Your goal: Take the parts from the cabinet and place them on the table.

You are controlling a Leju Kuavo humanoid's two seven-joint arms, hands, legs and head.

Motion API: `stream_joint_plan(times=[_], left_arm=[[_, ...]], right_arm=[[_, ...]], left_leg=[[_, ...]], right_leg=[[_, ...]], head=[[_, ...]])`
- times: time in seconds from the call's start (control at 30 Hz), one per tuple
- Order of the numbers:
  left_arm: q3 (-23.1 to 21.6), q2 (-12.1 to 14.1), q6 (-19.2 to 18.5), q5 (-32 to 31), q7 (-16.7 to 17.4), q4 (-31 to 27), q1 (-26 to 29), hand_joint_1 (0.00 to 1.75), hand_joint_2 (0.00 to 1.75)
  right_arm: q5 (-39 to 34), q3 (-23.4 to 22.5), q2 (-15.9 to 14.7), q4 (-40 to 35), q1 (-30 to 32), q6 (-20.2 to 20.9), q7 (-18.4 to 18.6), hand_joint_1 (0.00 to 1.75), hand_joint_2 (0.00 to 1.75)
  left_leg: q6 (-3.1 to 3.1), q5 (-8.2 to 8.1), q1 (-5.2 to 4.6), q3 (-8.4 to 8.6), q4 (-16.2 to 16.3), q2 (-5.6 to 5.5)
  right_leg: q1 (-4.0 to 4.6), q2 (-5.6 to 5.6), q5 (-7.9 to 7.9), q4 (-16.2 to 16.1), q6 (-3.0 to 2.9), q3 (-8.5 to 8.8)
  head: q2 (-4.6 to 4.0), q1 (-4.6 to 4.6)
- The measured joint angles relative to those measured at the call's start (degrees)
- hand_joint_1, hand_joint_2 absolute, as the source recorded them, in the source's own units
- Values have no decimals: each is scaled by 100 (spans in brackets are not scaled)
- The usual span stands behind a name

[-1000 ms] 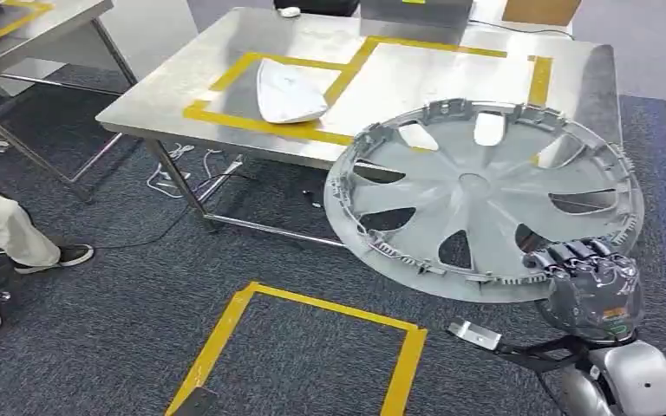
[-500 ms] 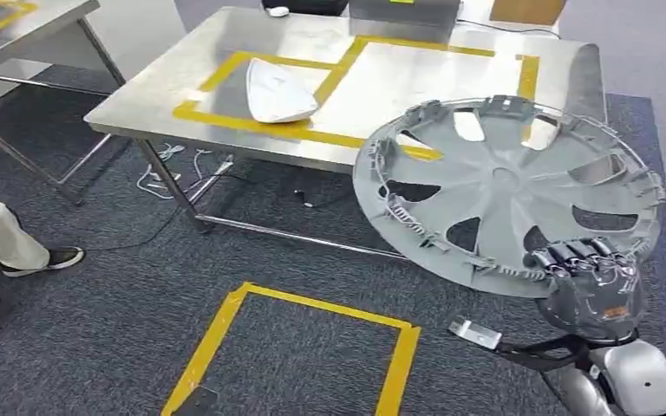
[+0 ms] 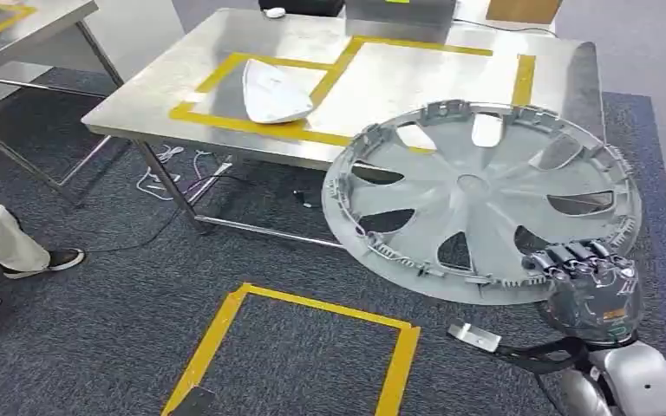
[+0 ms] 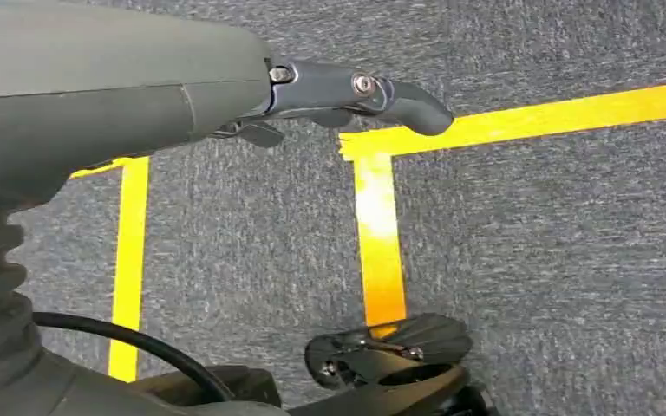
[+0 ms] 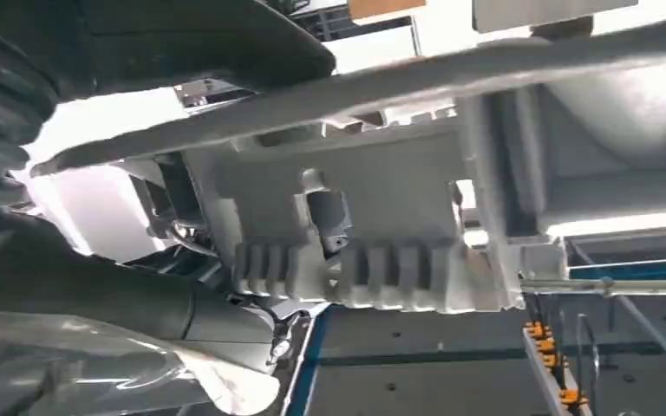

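Two parts matter, and going from left to right the first things seen are a person's trouser leg and shoe (image 3: pixel 17 247) on the grey carpet at the far left edge, near the leg of a second steel bench (image 3: pixel 30 26). Next comes the main bench (image 3: pixel 225 87), a steel top marked with yellow tape rectangles (image 3: pixel 221 74); a white moulded part (image 3: pixel 273 91) lies inside the left rectangle, its near edge touching the tape. On the carpet in front of the bench a yellow tape square (image 3: pixel 312 347) is laid out. The left hand (image 4: pixel 347 91) hangs over that carpet and tape, its fingers apart and holding nothing. Further right, the large grey hubcap (image 3: pixel 481 199) is held in the air, tilted with its ribbed back toward the camera, its far rim overlapping the bench's near edge in the head view while most of it hangs over the floor. The right hand (image 3: pixel 590 286) grips the hubcap's lower rim, fingers curled over the edge; the right wrist view shows that rim's clips close up.
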Motion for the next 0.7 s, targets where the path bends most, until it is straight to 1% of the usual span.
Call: stream_joint_plan(times=[0.03, 0.07, 0.1, 0.13, 0.17, 0.2, 0.23, 0.27, 0.3, 0.33, 0.37, 0.4, 0.43, 0.47, 0.53, 0.57, 0.6, 0.63, 0.67, 0.7], left_arm=[[0, 2, 0, 0, 0, 0, -10, 0, 175], [0, 2, 0, 0, 0, 0, -19, 0, 175], [0, 2, 0, -2, 0, 0, -23, 0, 175], [0, 2, 0, 0, 0, 0, -24, 0, 175], [0, 2, 0, 0, 0, 0, -19, 0, 175], [0, 2, 0, -2, 0, 0, -13, 0, 175], [0, 2, -2, 0, 0, 0, -9, 0, 175], [0, 2, -7, -2, 0, 0, -10, 0, 175], [0, 2, -7, -4, 0, 0, -14, 0, 175], [0, 2, -4, -20, 0, 0, -15, 0, 175], [0, 4, -4, -20, 0, 0, -14, 0, 175], [0, 17, -4, -20, 2, 0, -16, 0, 175], [0, 17, -4, -20, 2, 0, -18, 0, 175], [0, 17, -4, -22, 2, 0, -28, 0, 175], [0, 17, -4, -22, 2, 0, -23, 0, 175], [2, 4, -2, -17, 2, 0, -24, 0, 175], [2, 2, 0, -17, 2, 0, -30, 0, 175], [2, -4, 0, -18, 2, 0, -42, 0, 175], [2, -11, -2, -17, 2, 0, -42, 0, 175], [2, -20, -2, -17, 2, 0, -38, 0, 175]], right_arm=[[0, 0, 0, 0, 2, 0, -4, 175, 175], [-2, 0, 7, 0, -3, -2, -2, 175, 175], [-2, -2, 7, 0, -9, 0, 2, 175, 175], [-7, -7, 7, 0, -15, 0, 9, 175, 175], [-9, -7, 9, 0, -18, 0, 18, 175, 175], [-11, -7, 9, 0, -21, 0, 20, 175, 175], [-11, -7, 9, 4, -19, 0, 15, 175, 175], [-11, -7, 9, 20, -20, 0, 13, 175, 175], [-11, -7, 9, 28, -21, 0, 15, 175, 175], [-9, -7, 9, 37, -22, 0, 15, 175, 175], [-9, -7, 9, 42, -25, 0, 15, 175, 175], [-11, -7, 9, 44, -32, 0, 17, 175, 175], [-11, -7, 9, 48, -49, 0, 22, 175, 175], [-11, -7, 9, 48, -60, 0, 24, 175, 175], [-7, -4, 9, 57, -64, 0, 24, 175, 175], [-4, -2, 11, 61, -60, 0, 24, 175, 175], [-7, -2, 11, 70, -61, -2, 24, 175, 175], [-9, -2, 11, 74, -76, -2, 28, 175, 175], [-11, -4, 11, 77, -88, 0, 31, 175, 175], [-11, -2, 11, 79, -88, -2, 31, 175, 175]], left_leg=[[-24, -17, 12, 1, 19, 0], [-61, -92, 23, -19, 84, -2], [-85, -250, 23, -108, 305, -2], [-103, -461, 28, -282, 702, -1], [-114, -682, 33, -511, 1210, -1], [-117, -814, 34, -712, 1626, -1], [-112, -819, 34, -830, 1844, -2], [-90, -650, 33, -805, 1742, -2], [-60, -418, 31, -699, 1450, -4], [-13, -110, 22, -498, 954, -8], [49, 165, 6, -289, 434, -15], [94, 110, -12, -180, 284, -22], [98, 115, -22, -150, 138, -18], [100, 69, -28, -152, 106, -16], [113, 68, -33, -156, 63, -19], [121, 111, 40, -81, -55, -13], [144, 118, 35, -50, -95, -13], [157, 119, 37, -49, -95, -14], [160, 117, 38, -47, -90, -14], [167, 110, 37, -45, -90, -11]], right_leg=[[-7, 0, 10, -13, -46, 6], [-26, -8, 18, -28, -81, 27], [-26, -13, 7, -28, -118, 37], [-22, -17, -1, -27, -147, 40], [-14, -15, -7, -26, -163, 43], [-6, -10, -14, -25, -173, 51], [2, -1, -21, -24, -182, 64], [10, 10, -37, -24, -191, 91], [20, 23, -51, -24, -187, 116], [33, 32, -75, -25, -183, 158], [40, 37, -101, -25, -178, 200], [50, 36, -117, -32, -163, 202], [62, 57, -124, -17, -135, 180], [55, 51, -107, -20, -103, 147], [47, 41, -101, -70, -44, 162], [36, 42, -173, -39, -13, 103], [49, 30, -255, 113, 12, 54], [43, 32, -423, 464, 26, -121], [36, 28, -599, 932, 54, -369], [30, 29, -746, 1371, 79, -620]], head=[[0, 9], [0, 9], [0, -20], [0, -17], [2, -24], [0, -22], [2, -22], [0, -22], [0, -24], [0, -20], [0, -24], [2, -4], [0, -18], [0, -11], [2, -20], [0, -13], [0, 7], [0, 18], [0, 33], [0, 24]])
